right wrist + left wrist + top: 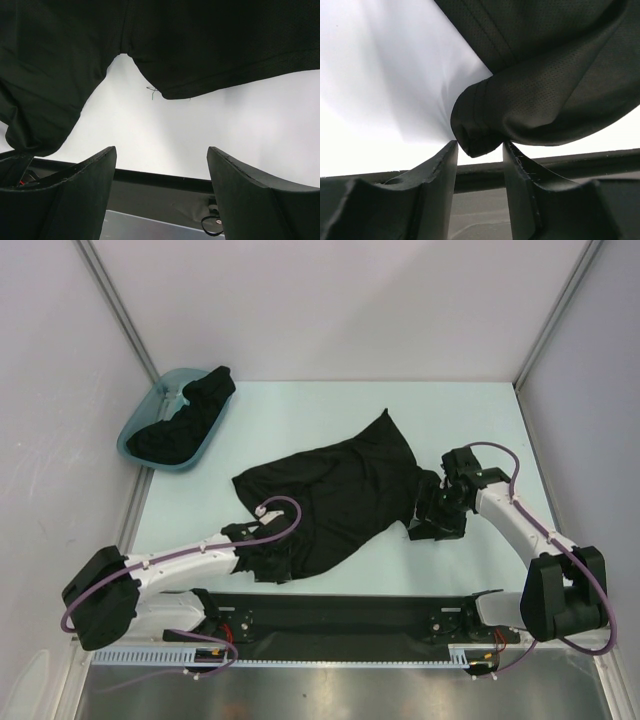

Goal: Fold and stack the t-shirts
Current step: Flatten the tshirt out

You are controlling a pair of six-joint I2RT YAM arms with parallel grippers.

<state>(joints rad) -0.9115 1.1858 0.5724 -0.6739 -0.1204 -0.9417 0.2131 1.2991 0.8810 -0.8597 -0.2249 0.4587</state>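
Spreading seemed the step: our left claw (479,146) was closing on a fold of the black t-shirt (340,495) between its tips, while our right claw (161,150) gaped empty. Next, we judged, it needed the cloth just ahead.

Table (450,415) lies open behind t-shirt (340,495); tub (172,392) blocks far-left corner.

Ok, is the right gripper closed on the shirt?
No, the right gripper stands wide open with nothing between its fingertips, and the t-shirt lies beyond them.
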